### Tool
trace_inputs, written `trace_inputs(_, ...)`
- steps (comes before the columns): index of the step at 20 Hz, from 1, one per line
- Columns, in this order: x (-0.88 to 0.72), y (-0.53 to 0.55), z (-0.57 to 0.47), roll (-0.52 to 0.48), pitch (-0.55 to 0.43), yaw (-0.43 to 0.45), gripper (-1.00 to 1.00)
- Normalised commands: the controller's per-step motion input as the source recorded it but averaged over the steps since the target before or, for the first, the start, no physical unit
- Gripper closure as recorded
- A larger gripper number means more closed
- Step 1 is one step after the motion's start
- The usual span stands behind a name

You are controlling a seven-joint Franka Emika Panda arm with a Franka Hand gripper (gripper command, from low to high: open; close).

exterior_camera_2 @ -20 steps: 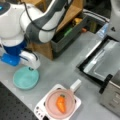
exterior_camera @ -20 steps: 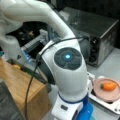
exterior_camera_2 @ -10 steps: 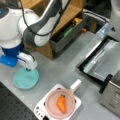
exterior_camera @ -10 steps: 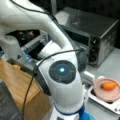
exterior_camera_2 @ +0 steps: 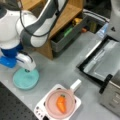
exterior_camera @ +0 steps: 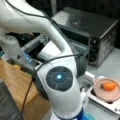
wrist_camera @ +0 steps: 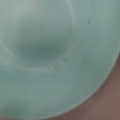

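The gripper [exterior_camera_2: 26, 70] hangs low over the teal plate [exterior_camera_2: 26, 78] on the desk [exterior_camera_2: 62, 67], perhaps touching it; whether the jaws are apart, I cannot tell. The plate looks stiff, smooth and light, best taken by its rim. Right of the jaws, well apart, a carrot [exterior_camera_2: 61, 103] lies in a pink pan [exterior_camera_2: 51, 106].

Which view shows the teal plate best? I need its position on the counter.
A front view shows the teal plate whole on the grey counter, at the view's left, under the gripper. In a front view only a sliver shows behind the arm. The wrist view fills with its surface.
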Motion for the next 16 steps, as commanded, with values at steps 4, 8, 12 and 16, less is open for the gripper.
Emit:
trace_inputs(4, 0.46, -0.30, -0.11, 0.361, 0.076, 0.072, -1.00)
trace_inputs(8, 0.41, -0.42, -0.07, 0.284, 0.050, 0.082, -1.00)
trace_inputs(12, 0.29, -0.43, 0.06, 0.249, 0.064, 0.080, -1.00)
trace_inputs(16, 0.23, -0.30, 0.04, 0.258, 0.084, 0.087, -1.00)
